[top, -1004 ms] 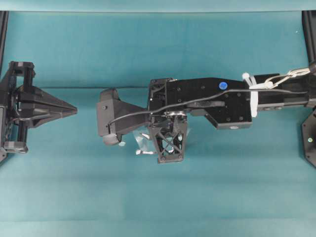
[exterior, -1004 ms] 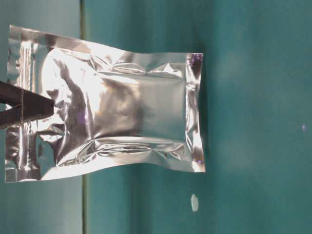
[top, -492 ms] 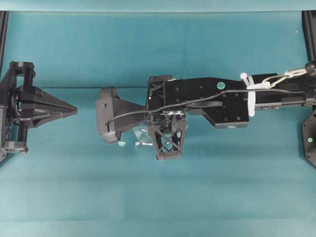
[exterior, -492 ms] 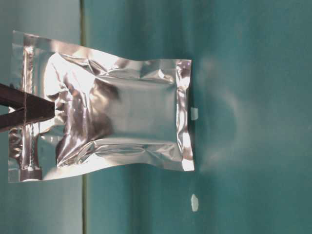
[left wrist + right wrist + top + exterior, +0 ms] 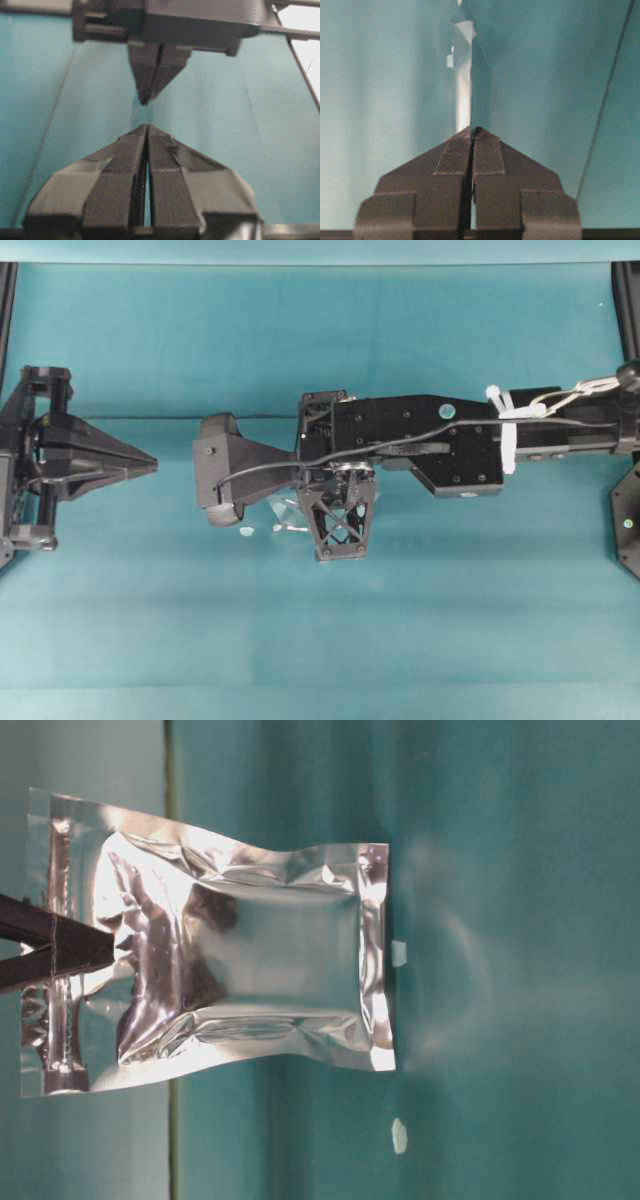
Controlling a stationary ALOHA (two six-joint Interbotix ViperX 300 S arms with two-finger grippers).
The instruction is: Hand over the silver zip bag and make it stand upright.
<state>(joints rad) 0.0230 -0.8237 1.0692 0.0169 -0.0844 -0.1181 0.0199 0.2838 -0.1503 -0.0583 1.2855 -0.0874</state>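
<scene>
Our right hand (image 5: 472, 131), clamped on the bag (image 5: 240, 980) by its zip end, holds it in the air above the worktop (image 5: 520, 870), while our left hand (image 5: 150, 466) stays closed, empty, well apart.

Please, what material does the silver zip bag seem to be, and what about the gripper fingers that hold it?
The silver zip bag looks like thin metallised foil or plastic film: mirror-shiny, crinkled, with flat sealed edges. Which of the two cannot be told. The right gripper, shut on the bag's edge, has fingers that look like matte black plastic with a fine ribbed texture, possibly printed.
</scene>
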